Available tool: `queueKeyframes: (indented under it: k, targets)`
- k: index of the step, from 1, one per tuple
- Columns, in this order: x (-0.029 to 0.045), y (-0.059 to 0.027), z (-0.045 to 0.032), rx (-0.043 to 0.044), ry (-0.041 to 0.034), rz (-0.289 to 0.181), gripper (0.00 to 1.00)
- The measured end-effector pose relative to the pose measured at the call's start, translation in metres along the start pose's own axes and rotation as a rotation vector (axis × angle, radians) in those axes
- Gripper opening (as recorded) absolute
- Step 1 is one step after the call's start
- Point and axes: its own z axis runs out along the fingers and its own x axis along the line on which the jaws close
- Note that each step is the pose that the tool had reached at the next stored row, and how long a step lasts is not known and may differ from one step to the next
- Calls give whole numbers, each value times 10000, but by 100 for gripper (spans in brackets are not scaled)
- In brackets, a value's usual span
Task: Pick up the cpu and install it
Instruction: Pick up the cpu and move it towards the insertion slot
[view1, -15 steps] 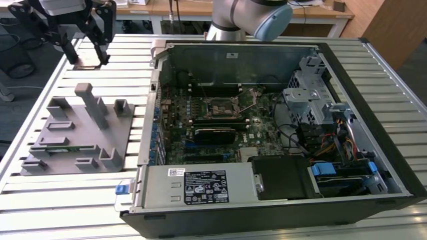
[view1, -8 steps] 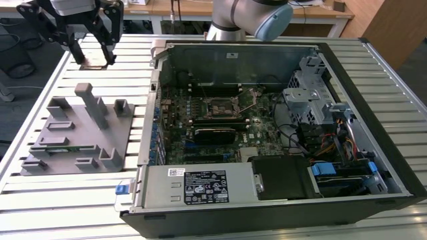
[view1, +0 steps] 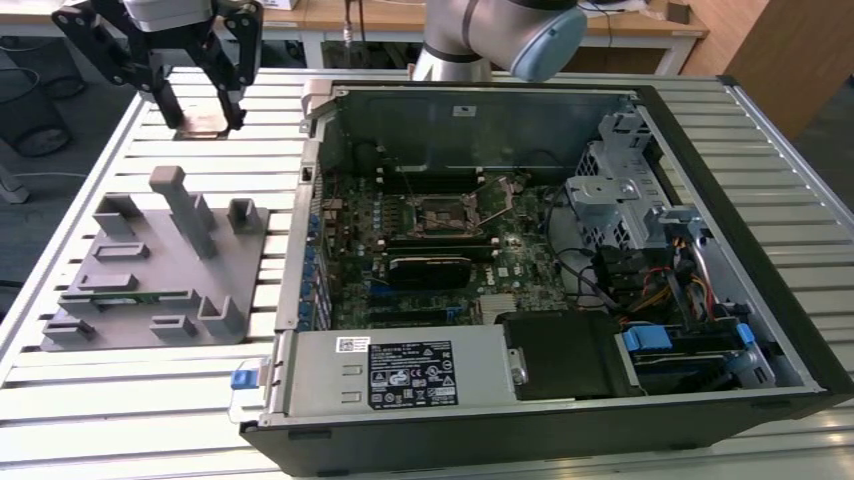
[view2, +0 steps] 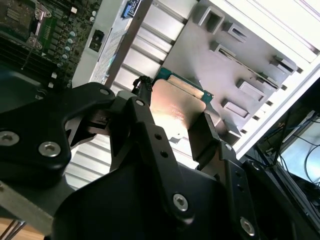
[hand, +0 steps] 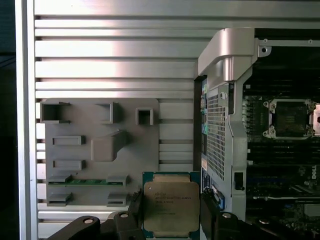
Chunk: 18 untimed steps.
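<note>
cpu (hand: 171, 207) print illegible, label (view1: 408, 372) illegible

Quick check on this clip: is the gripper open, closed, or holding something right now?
Gripper: shut on the cpu, gripped by two opposite edges above the slatted table.

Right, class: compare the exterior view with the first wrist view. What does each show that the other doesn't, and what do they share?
Exterior view's extras: the arm's grey joint, the power supply box and the drive cage inside the open computer case. First wrist view's extras: the perforated case wall and the printed top face of the cpu, seen square-on. Shared: the gripper shut on the cpu, the grey fixture tray holding the green memory stick, and the processor socket on the motherboard.
</note>
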Motion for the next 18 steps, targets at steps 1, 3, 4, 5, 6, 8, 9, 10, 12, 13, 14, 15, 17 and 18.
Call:
queueKeyframes:
  k: [1,3,4,5,6,8,9,10,12,13,14,15,17,18]
  targets:
    - [-17,0,0,0,0,0,54]
    - [-50,1,0,0,0,0,54]
    - [-63,1,1,0,0,0,54]
    - [-76,1,1,-1,-1,0,54]
    - [-91,1,1,0,0,0,54]
    - [-118,2,1,0,0,1,54]
    - [-132,2,1,0,0,1,54]
    - [-145,2,1,0,0,0,54]
    - [-172,2,2,0,0,0,54]
    - [-185,2,2,0,0,0,54]
    - [-197,3,2,0,0,0,54]
    - [-210,3,2,0,0,0,54]
    - [-242,3,2,0,0,0,54]
    - [-258,3,3,0,0,0,54]
